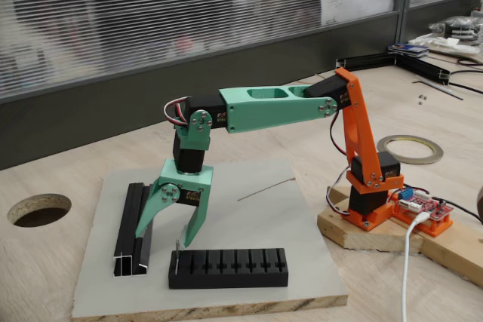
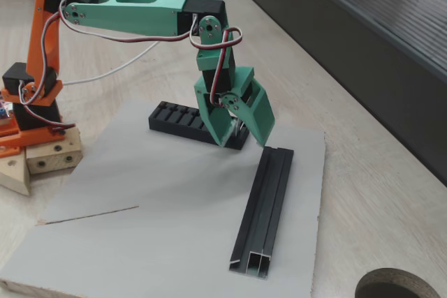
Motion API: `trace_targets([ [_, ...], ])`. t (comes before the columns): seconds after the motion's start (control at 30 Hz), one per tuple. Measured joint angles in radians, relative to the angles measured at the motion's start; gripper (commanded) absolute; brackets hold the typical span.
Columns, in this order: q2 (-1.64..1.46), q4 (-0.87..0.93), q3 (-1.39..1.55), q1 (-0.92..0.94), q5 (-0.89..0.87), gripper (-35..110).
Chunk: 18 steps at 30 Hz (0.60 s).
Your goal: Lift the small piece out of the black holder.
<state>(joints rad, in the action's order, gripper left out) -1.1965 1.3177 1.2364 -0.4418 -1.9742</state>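
Observation:
The black holder lies near the front edge of the grey board, its row of slots facing up. The small piece, a thin grey pin, stands upright at the holder's left end. My green gripper hangs open just above and behind that end, one finger on each side of the pin's line, touching nothing. In the other fixed view the gripper points down over the right end of the holder. There the fingers hide the pin.
A long black channel rail lies just left of the gripper, also seen as the rail. A long thin crack runs into the grey board. A tape roll and a round table hole lie off the board.

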Motion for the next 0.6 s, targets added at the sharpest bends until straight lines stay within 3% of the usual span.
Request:
trace_targets([
  [0.6,0.0,0.055,0.0,0.0,0.0,53],
])
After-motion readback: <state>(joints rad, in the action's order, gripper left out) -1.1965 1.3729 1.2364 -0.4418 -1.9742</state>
